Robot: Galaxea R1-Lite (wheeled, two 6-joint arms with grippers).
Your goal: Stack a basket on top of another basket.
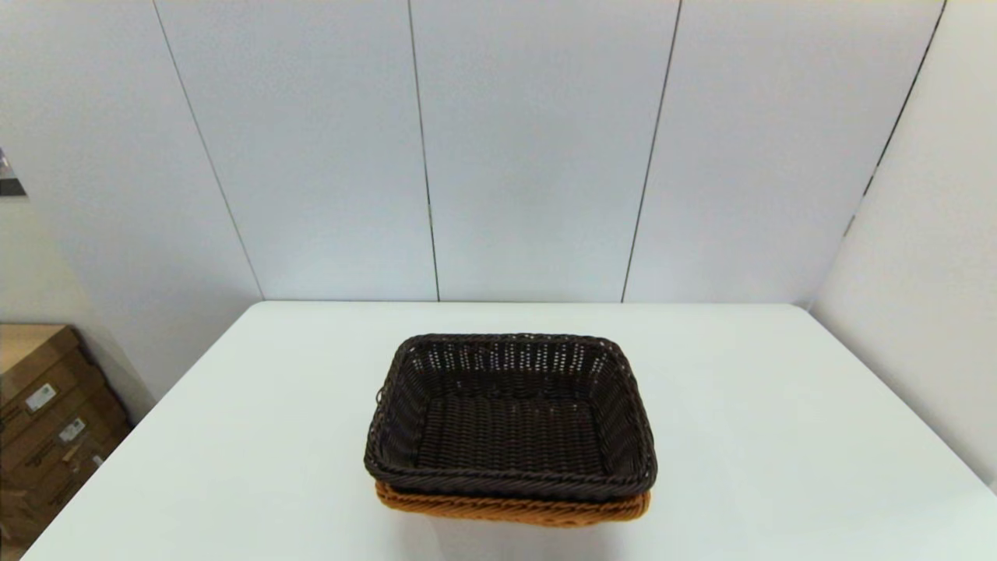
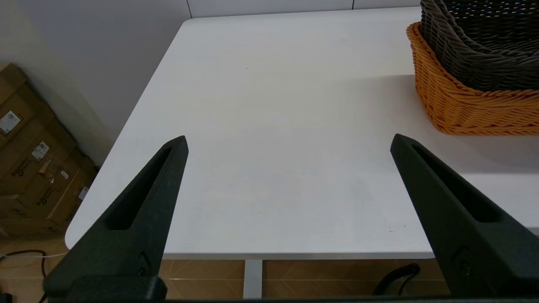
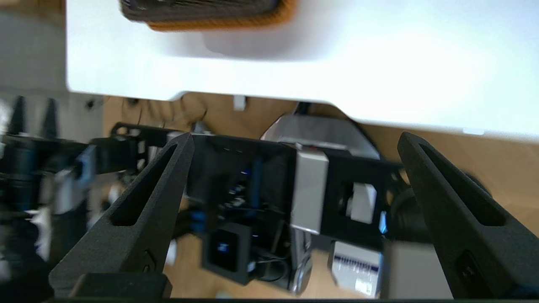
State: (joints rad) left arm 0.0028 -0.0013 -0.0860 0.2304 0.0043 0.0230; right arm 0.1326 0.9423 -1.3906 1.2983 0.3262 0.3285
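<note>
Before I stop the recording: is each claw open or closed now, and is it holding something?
Left claw: open, holding nothing, above the table's near edge.
Right claw: open, holding nothing, above table level, in front of the near edge.

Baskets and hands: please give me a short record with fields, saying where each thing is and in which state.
dark basket: nested in the orange one, upright, empty
orange basket: on the table, under the dark one, only its rim and sides showing
table: white, holds both baskets near its front edge
left hand: open, holds nothing, over the table to the baskets' left
right hand: open, holds nothing, off the table, in front of and above its front edge
stacking: looks done
</note>
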